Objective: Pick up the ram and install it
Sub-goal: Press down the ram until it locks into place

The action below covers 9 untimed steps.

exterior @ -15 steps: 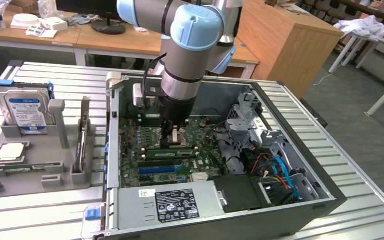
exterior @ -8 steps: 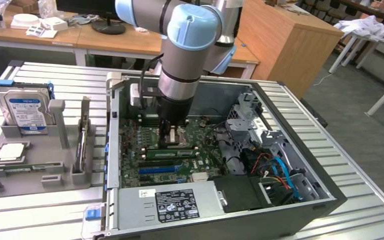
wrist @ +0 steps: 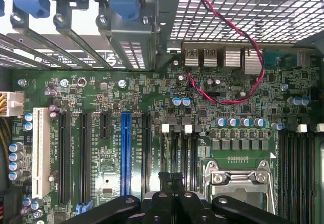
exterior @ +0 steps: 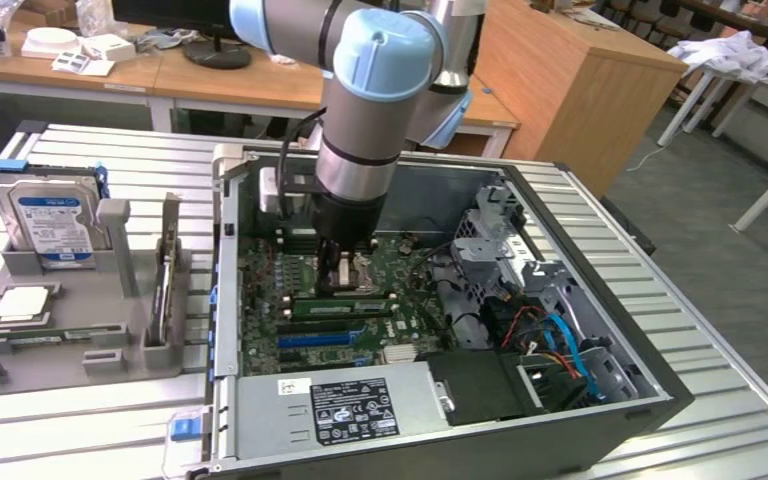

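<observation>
In the exterior view the ram (exterior: pixel 340 303), a long narrow green stick, stands on edge along the motherboard's memory slots, just in front of the CPU socket (exterior: pixel 357 268). The arm (exterior: pixel 357 150) reaches straight down into the open computer case (exterior: pixel 651 400) above that spot, and its dark fingers show below the wrist. In the wrist view my gripper (wrist: pixel 172 179) is shut, its black fingertips pressed together over the white-clipped memory slots (wrist: pixel 175 150) beside the CPU socket (wrist: pixel 238 178). Nothing shows between the fingers. I cannot tell whether they touch the ram.
A grey parts tray (exterior: pixel 131 300) at the exterior view's left holds a blue-labelled hard drive (exterior: pixel 51 215) and a CPU (exterior: pixel 17 305). Inside the case are the power supply (exterior: pixel 344 410), drive cage (exterior: pixel 504 240) and blue and orange cables (exterior: pixel 564 345). A blue expansion slot (wrist: pixel 126 153) lies beside the fingers.
</observation>
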Each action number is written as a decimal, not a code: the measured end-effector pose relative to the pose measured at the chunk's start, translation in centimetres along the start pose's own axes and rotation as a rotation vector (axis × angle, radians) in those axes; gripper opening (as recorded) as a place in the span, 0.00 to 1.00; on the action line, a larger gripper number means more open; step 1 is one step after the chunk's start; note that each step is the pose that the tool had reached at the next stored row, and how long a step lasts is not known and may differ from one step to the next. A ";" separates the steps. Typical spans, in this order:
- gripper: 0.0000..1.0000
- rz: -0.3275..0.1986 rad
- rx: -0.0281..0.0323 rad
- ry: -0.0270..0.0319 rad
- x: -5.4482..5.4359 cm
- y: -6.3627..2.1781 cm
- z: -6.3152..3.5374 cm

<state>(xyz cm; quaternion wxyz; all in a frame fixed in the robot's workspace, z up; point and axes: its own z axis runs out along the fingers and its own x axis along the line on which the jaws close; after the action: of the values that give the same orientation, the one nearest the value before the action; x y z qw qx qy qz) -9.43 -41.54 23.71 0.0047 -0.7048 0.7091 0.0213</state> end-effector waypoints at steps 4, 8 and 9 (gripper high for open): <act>0.11 0.000 0.0000 0.0001 0.0 -0.01 0.30; 0.11 0.000 -0.0001 0.0003 0.0 -0.01 0.33; 0.11 0.000 0.0000 0.0001 0.0 -0.01 0.34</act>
<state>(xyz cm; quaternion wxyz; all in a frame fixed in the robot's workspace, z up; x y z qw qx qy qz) -9.43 -41.53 23.37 0.0046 -0.7048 0.7091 0.0212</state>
